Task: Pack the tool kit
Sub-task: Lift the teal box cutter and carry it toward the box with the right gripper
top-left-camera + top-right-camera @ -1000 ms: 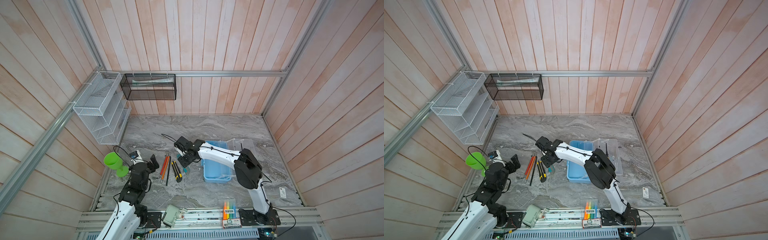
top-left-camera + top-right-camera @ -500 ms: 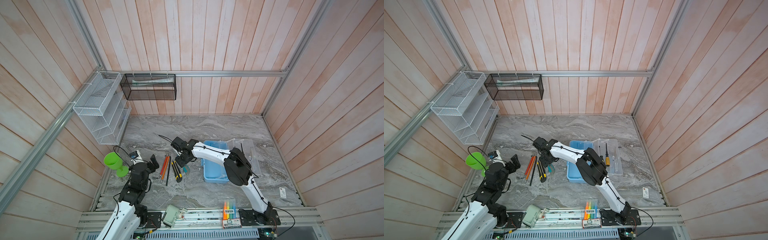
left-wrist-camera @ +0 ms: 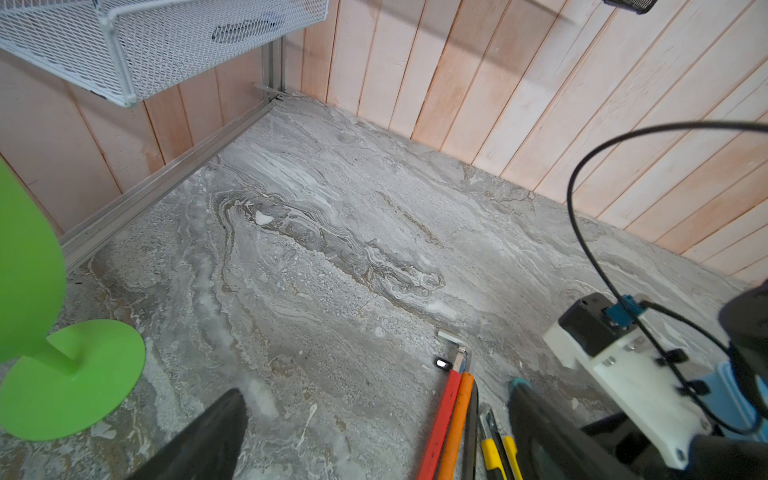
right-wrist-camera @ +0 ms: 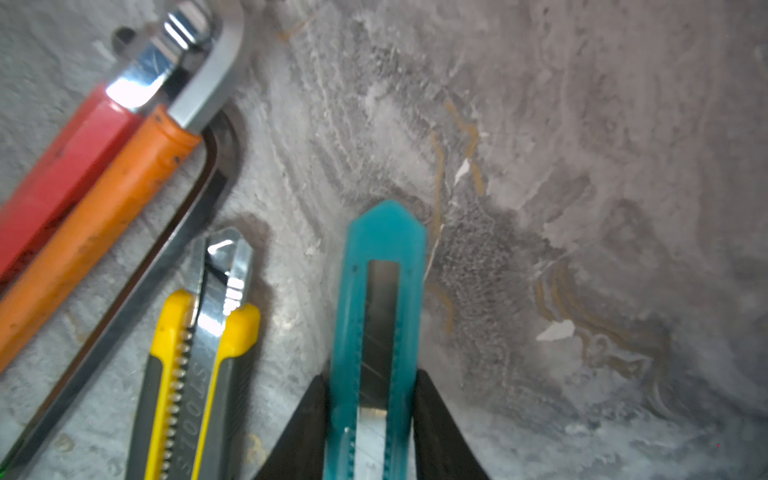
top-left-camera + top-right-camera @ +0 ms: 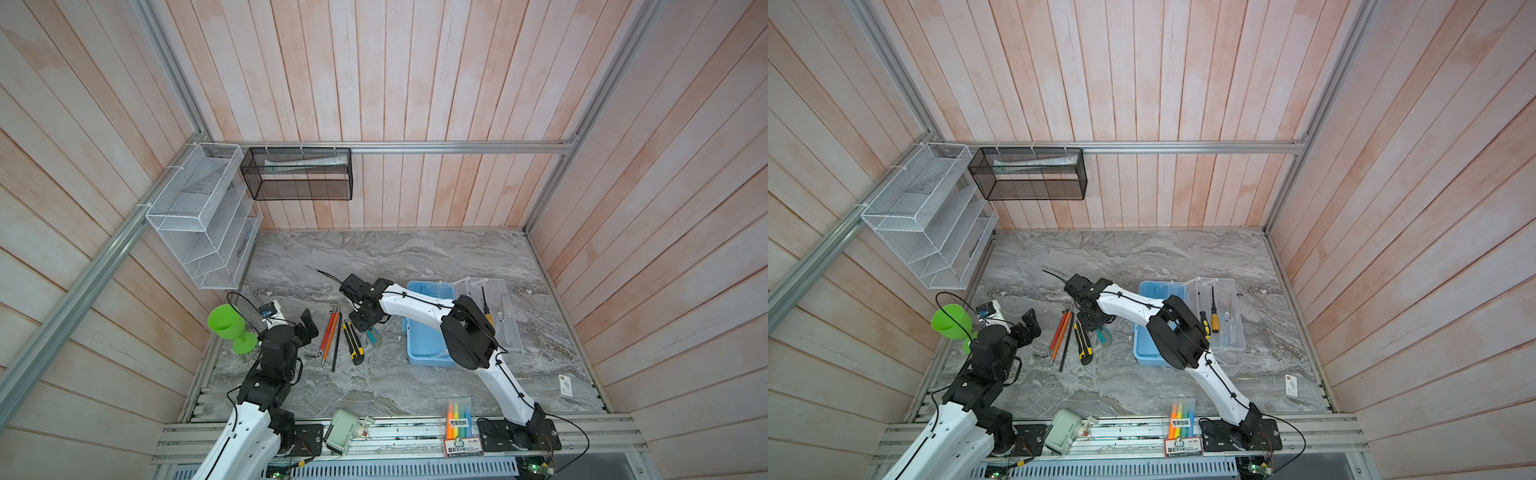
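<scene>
1. So the right gripper point(image 4: 372, 419) has its two black fingers point(image 4: 436, 428) pressed against both sides of the teal utility knife point(image 4: 380, 316), clamped on it. The knife lies flat on the marble table point(image 5: 415, 257), about mid-table and a bit toward the left edge.
2. Right beside the teal one sits a yellow and black utility knife point(image 4: 199, 365), then a thin black rod point(image 4: 124, 299), then an orange-handled tool point(image 4: 91, 232) and a red-handled tool point(image 4: 54, 174) touching each other. All lie loose on the table in a rough row.
3. In both top views that row sits between the two arms, the teal knife point(image 5: 374, 336) mostly hidden under the right gripper point(image 5: 365, 322).
4. The light-blue case point(image 5: 424, 345) is open, toward the right side of the table, with the right arm stretched across it. Its clear lid point(image 5: 1229, 316) lies flat next to it on the right-edge side, with a yellow-handled screwdriver point(image 5: 1214, 320) and a black-handled screwdriver point(image 5: 1203, 318) on it.
5. The left gripper point(image 5: 307, 328) hangs wide apart with nothing in it, near the left edge, just beside a green goblet point(image 5: 228, 328).
6. A pack of highlighters point(image 5: 459, 415) sits at the front edge.
</scene>
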Motion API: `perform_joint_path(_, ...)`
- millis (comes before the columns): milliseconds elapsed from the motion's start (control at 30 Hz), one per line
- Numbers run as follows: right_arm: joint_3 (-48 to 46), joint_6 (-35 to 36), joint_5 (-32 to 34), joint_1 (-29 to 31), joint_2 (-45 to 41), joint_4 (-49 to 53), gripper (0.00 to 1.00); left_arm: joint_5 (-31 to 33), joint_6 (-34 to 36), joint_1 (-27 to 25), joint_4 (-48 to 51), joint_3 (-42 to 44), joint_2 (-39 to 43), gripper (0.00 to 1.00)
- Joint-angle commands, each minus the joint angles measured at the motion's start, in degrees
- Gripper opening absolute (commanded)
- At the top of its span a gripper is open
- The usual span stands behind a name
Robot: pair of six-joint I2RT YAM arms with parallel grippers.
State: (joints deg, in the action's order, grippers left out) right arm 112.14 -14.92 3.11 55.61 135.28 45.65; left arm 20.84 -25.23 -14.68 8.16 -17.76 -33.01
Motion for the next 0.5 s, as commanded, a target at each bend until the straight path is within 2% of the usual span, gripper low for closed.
perform_joint_path(0, 0.84, -0.81, -0.17, -0.07, 3.22, 3.31, 0.24, -0.62, 0.53, 0.27, -0.46, 0.51, 0.14, 1.00)
perform_joint_path(300, 3.68, -2.60, 1.29, -0.07, 1.54, 4.86, 0.10, -0.81, 0.56, 0.26, -0.57, 0.45, 0.13, 1.00)
perform_joint_path(467, 3.50, -4.01, 0.41, -0.07, -1.42, 5.94, 0.07, -0.80, 0.60, 0.26, -0.60, 0.52, 0.08, 1.00)
